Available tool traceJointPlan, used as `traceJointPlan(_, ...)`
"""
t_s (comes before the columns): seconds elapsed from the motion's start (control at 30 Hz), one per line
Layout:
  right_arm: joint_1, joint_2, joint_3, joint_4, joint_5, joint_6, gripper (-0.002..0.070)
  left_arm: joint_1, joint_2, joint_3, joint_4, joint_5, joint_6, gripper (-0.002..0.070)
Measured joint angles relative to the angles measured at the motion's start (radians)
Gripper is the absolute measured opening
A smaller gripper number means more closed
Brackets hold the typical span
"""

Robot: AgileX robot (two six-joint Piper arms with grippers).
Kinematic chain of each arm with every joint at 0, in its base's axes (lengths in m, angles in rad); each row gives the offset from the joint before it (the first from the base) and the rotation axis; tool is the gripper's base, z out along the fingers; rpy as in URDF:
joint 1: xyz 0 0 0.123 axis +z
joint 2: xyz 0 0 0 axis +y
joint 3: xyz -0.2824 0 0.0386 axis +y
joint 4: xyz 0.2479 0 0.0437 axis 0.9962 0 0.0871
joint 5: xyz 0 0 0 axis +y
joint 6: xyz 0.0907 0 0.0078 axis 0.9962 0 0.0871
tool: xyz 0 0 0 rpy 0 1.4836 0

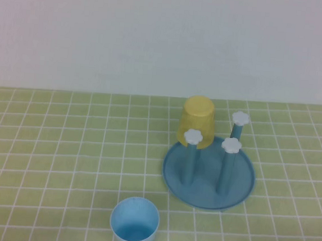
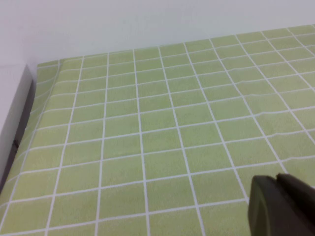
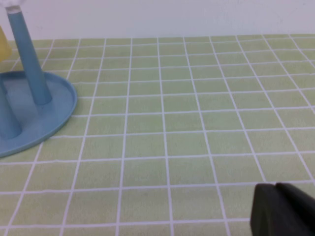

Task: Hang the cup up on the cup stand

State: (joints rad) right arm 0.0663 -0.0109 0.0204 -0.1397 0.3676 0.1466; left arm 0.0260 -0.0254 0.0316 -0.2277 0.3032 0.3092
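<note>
I'm seeing the cup sitting upright at the table's near edge; left gripper and right gripper are hovering closed, empty.

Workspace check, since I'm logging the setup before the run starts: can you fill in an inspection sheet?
Surface: green grid-patterned cloth, flat.
Job's things: light blue cup upright, mouth up, near the front edge; cup stand behind it to the right, three bare pegs showing.
Clutter: yellow cup upside down at the stand's back.
Grippers: left pincer shut, over bare cloth; right pincer shut, to the right of the stand; neither holds anything.
Cables: nothing seen.
Surroundings: plain white wall behind the table.
</note>
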Motion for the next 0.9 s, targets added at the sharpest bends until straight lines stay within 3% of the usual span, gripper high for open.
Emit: traceJointPlan(0.9, 0.0, 0.0, 0.0, 0.0, 0.0, -0.014, -0.0001, 0.0, 0.0, 0.0, 0.0, -0.059, 0.0, 0.0)
